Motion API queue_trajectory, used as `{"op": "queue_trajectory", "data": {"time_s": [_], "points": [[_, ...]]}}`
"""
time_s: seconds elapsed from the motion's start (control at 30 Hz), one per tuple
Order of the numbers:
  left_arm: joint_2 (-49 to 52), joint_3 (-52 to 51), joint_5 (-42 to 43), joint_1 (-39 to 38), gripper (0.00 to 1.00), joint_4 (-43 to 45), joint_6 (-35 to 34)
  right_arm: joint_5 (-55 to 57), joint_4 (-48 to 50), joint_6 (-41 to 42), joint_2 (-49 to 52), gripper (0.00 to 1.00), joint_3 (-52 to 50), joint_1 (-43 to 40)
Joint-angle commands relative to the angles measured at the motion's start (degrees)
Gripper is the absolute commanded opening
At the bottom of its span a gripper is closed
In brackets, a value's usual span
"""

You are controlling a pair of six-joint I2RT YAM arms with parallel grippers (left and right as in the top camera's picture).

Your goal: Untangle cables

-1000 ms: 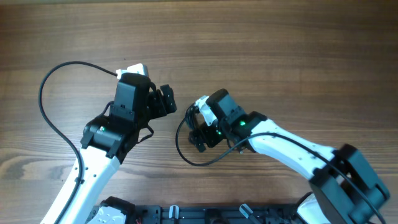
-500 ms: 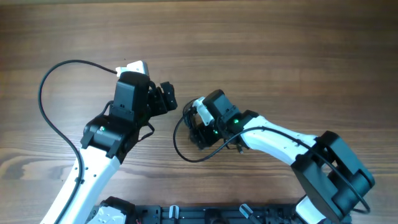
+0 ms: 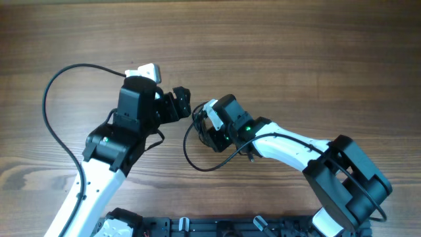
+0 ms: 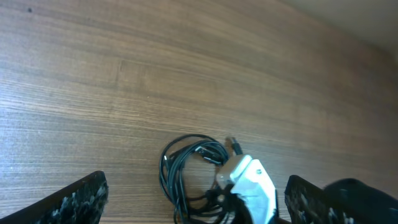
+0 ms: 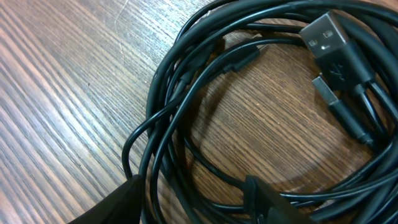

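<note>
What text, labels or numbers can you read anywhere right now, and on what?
No readable text in any view.
USB plug on the cables: small marks on its metal face, too blurred to read.
Table: wood grain only, no print.

Thin dark cables (image 5: 168, 87) lie flat in one tangled coil.

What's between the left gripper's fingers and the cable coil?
Left wrist view: bare table from one finger to the cables; the right arm's white housing sits between them and the other finger.
</note>
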Motion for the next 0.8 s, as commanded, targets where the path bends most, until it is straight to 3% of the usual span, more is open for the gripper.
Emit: {"op": "queue_trajectory", "data": {"time_s": [0.0,0.1,0.3,0.43,0.47,0.5,0.53,0.57,0.67,0.77], "points": [[-2.43,0.17,1.27,0.33,0.94,0.22,0.94,2.23,-0.02,-4.76,1.64,0.31,-0.59,0.09],[-2.75,0.17,1.27,0.33,0.94,0.17,0.94,7.63,-2.36,-4.07,1.64,0.06,-0.59,0.07],[-2.73,0.17,1.27,0.31,0.95,-0.35,0.94,28.33,-10.01,3.02,1.62,0.04,-0.59,-0.33],[-2.73,0.17,1.27,0.31,0.95,-0.46,0.94,24.9,-11.15,1.75,1.6,0.04,-0.52,-1.27],[-2.73,0.17,1.27,0.31,0.95,-0.44,0.92,21.18,-10.69,0.0,1.62,0.07,-0.52,-1.27],[-2.73,0.17,1.27,0.31,0.95,-0.44,0.92,17.97,-10.29,-1.01,1.6,0.3,-0.52,-1.27],[-2.73,0.17,1.27,0.31,0.95,-0.46,0.92,16.33,-9.94,-0.96,1.6,0.47,-0.52,-1.27],[-2.73,0.17,1.27,0.31,0.95,-0.46,0.92,15.63,-9.79,-0.94,1.6,0.54,-0.52,-1.27],[-2.73,0.17,1.29,0.31,0.95,-0.46,0.92,15.39,-9.4,-0.02,1.62,0.54,-0.52,-1.27],[-2.73,0.17,1.29,0.31,0.95,-0.48,0.9,15.1,-8.5,2.01,1.6,0.66,-0.52,-1.27]]}}
